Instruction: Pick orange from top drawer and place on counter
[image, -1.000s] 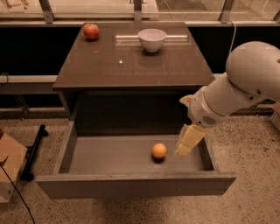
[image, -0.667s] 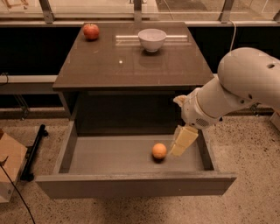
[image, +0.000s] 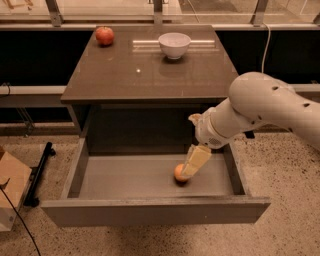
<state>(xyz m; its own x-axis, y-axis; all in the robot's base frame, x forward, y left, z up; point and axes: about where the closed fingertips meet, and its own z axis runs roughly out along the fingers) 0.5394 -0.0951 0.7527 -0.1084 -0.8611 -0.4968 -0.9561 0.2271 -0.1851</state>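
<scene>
Orange (image: 178, 172) sits on the drawer (image: 125, 176) floor, right of middle and toward the near side. The gripper (image: 190, 170) reaches down into the open drawer from the right, its tan tip overlapping the orange's right side; how wide its grip stands I cannot tell. On the counter (image: 150, 75) above, an apple (image: 104, 35) rests far left and a white bowl (image: 174, 45) far centre.

You see speckled terrazzo floor (image: 287, 222) around the counter (image: 125, 82), glass panels (image: 105, 7) behind it, a cardboard box (image: 11, 187) to its left.
</scene>
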